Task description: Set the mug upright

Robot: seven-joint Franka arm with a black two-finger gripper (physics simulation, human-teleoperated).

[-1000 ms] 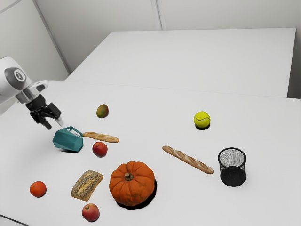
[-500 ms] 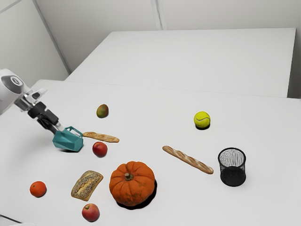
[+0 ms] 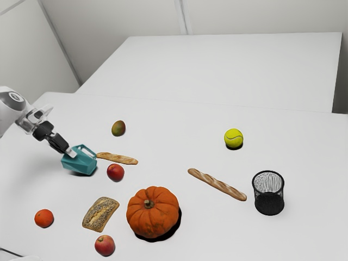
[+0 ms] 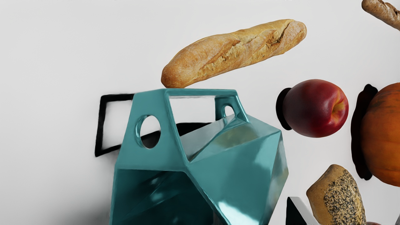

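While the mug [image 3: 81, 163] lies on its side, the jaws [image 3: 70, 154] are at its mouth end.
Its axis leads away from them; spread or pinching, I cannot tell.

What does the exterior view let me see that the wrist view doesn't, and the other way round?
From the exterior view: the mango, tennis ball, mesh basket and small orange fruit.

From the wrist view: round holes in the handle of the mug, and the mug's dark hollow.

In both: the mug, two long loaves, dark-red fruit, pumpkin, seeded bread and part of the gripper.
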